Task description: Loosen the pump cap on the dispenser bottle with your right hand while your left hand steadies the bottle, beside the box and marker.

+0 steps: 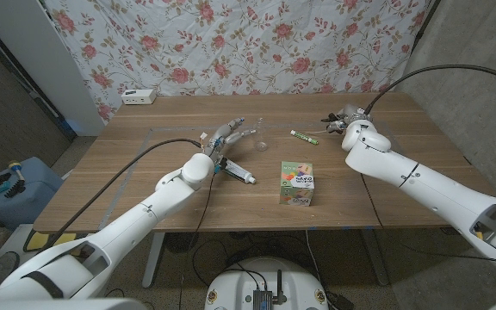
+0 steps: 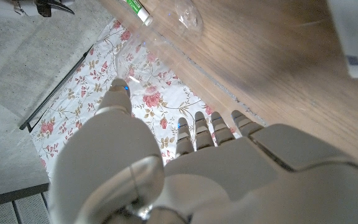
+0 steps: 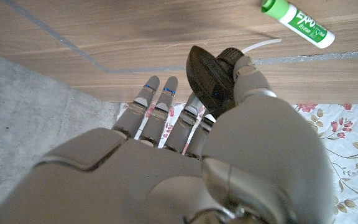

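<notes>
The clear dispenser bottle (image 1: pixel 241 131) (image 2: pixel 157 46) stands upright on the table just ahead of my left hand (image 1: pixel 222 145) (image 2: pixel 166 162), without its pump. That hand's fingers (image 2: pixel 197 127) reach out straight and apart, thumb to one side; I cannot tell whether they touch the bottle. My right hand (image 1: pixel 349 123) (image 3: pixel 185 155) is far to the right near the back edge, gripping the black pump cap (image 3: pixel 209 76) with its white dip tube (image 3: pixel 260 45) trailing. The green marker (image 1: pixel 304 136) (image 3: pixel 296 17) lies between the hands. The box (image 1: pixel 297 183) stands nearer the front.
A white tube-like item (image 1: pixel 240 175) lies on the table (image 1: pixel 145 189) just in front of my left hand. A white power strip (image 1: pixel 139 96) sits at the back left corner. Beyond the table hangs a floral cloth (image 1: pixel 257 43).
</notes>
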`<action>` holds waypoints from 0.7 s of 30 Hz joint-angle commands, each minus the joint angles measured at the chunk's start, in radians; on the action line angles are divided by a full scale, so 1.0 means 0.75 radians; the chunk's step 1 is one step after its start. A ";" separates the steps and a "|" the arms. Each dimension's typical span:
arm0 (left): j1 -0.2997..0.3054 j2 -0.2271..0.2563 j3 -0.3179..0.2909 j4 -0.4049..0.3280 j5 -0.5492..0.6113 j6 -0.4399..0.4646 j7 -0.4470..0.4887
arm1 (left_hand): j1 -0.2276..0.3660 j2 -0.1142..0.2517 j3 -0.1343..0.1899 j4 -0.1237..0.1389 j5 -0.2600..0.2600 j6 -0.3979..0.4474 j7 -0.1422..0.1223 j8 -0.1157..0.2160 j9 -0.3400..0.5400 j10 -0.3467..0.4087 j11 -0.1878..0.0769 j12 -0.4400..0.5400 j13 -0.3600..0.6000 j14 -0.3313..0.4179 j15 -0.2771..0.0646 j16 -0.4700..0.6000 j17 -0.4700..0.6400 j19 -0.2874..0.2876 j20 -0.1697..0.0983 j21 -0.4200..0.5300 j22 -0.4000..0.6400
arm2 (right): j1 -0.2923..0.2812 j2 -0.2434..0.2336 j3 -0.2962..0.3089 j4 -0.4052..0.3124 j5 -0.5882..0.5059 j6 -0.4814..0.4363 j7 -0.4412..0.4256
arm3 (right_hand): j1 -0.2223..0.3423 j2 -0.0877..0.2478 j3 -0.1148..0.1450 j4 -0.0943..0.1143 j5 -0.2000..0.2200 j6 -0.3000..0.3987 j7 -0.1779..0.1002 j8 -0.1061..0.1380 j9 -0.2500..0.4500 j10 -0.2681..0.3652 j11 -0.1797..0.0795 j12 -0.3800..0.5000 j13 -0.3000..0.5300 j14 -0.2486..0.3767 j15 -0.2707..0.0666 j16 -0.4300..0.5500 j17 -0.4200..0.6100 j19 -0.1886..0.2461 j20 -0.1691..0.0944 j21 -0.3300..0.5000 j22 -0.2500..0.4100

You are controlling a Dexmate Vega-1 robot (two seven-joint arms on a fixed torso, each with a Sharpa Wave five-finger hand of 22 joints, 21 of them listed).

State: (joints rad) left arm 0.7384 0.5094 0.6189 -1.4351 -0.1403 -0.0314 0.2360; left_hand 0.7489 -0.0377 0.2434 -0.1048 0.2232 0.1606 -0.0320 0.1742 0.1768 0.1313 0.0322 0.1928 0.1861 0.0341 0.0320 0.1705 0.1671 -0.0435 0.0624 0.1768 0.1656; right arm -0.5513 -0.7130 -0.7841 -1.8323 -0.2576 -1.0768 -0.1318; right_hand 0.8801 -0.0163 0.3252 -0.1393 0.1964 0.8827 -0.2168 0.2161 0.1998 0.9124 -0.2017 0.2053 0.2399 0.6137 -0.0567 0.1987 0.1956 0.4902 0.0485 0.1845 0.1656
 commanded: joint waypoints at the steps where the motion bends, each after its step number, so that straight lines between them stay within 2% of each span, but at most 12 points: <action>1: 0.017 -0.001 -0.025 -0.014 -0.008 -0.009 0.027 | -0.011 -0.001 -0.007 0.004 0.010 0.012 0.008 0.010 0.000 0.006 -0.002 0.008 0.004 0.009 0.003 0.009 0.001 0.004 -0.001 0.008 0.006 | -0.033 0.016 0.029 0.036 0.132 0.016 -0.093 | -0.013 -0.008 0.001 0.002 0.004 -0.022 0.003 -0.007 0.002 -0.030 0.001 -0.004 0.008 -0.015 -0.203 -0.007 0.002 0.003 0.007 0.001 0.002; 13: 0.031 0.003 -0.037 -0.026 -0.010 -0.011 0.049 | -0.016 0.007 -0.008 0.007 0.012 0.020 0.007 0.013 0.000 0.015 -0.003 0.013 0.004 0.016 0.000 0.012 0.001 0.007 0.000 0.010 0.006 | -0.034 0.011 0.026 0.066 0.222 0.031 -0.124 | -0.029 -0.015 0.002 0.004 0.006 -0.037 0.006 -0.010 0.003 -0.043 0.008 -0.003 0.008 -0.023 -0.199 -0.009 0.001 0.002 0.010 0.001 0.002; 14: 0.034 0.003 -0.038 -0.031 -0.010 -0.004 0.054 | -0.017 0.007 -0.008 0.007 0.012 0.020 0.007 0.013 0.000 0.015 -0.003 0.013 0.004 0.016 0.000 0.012 0.001 0.007 0.000 0.011 0.006 | -0.034 0.010 0.029 0.065 0.232 0.031 -0.122 | -0.032 -0.016 0.003 0.004 0.007 -0.048 0.010 -0.013 0.004 -0.072 0.018 -0.012 0.007 -0.030 -0.198 -0.010 0.002 0.002 0.010 0.001 0.002; 15: 0.034 0.004 -0.038 -0.028 -0.009 -0.011 0.053 | -0.017 0.008 -0.009 0.007 0.012 0.021 0.007 0.013 0.000 0.015 -0.002 0.013 0.004 0.016 0.001 0.012 0.001 0.007 0.000 0.011 0.006 | -0.034 0.009 0.031 0.065 0.240 0.030 -0.123 | -0.045 -0.019 0.000 0.008 0.009 -0.099 0.020 -0.029 0.004 -0.095 0.020 -0.014 0.008 -0.058 -0.188 -0.016 0.004 -0.001 0.011 0.000 0.002; 18: 0.038 0.005 -0.042 -0.032 -0.010 -0.011 0.056 | -0.018 0.011 -0.009 0.008 0.012 0.021 0.008 0.013 0.000 0.015 -0.004 0.013 0.004 0.017 0.001 0.012 0.001 0.007 0.000 0.011 0.006 | -0.040 0.000 0.036 0.058 0.261 0.045 -0.126 | -0.088 -0.033 -0.026 0.019 0.009 -0.196 0.033 -0.044 0.008 -0.206 0.055 -0.030 0.010 -0.112 -0.168 -0.016 0.009 -0.020 0.023 -0.002 0.003; 21: 0.038 0.008 -0.044 -0.034 -0.013 -0.009 0.053 | -0.019 0.013 -0.009 0.009 0.013 0.020 0.007 0.013 0.000 0.013 -0.001 0.012 0.004 0.016 0.001 0.011 0.001 0.006 -0.002 0.011 0.006 | -0.048 -0.015 0.043 0.048 0.280 0.069 -0.128 | -0.116 -0.047 -0.037 0.024 0.013 -0.267 0.047 -0.049 0.011 -0.284 0.057 -0.037 0.007 -0.147 -0.154 -0.020 0.006 -0.030 0.025 -0.002 0.003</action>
State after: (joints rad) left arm 0.7590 0.5110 0.5945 -1.4532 -0.1465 -0.0377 0.2688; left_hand 0.7397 -0.0284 0.2393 -0.1006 0.2232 0.1661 -0.0267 0.1782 0.1769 0.1367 0.0268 0.1968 0.1863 0.0378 0.0357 0.1743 0.1671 -0.0434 0.0624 0.1818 0.1655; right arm -0.5763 -0.7055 -0.7624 -1.7924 -0.1110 -1.0550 -0.2135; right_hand 0.8065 -0.0452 0.3045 -0.1217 0.2013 0.7206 -0.1899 0.1860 0.2027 0.7369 -0.1640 0.1809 0.2442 0.5200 -0.0498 0.1878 0.1980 0.4735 0.0651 0.1845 0.1655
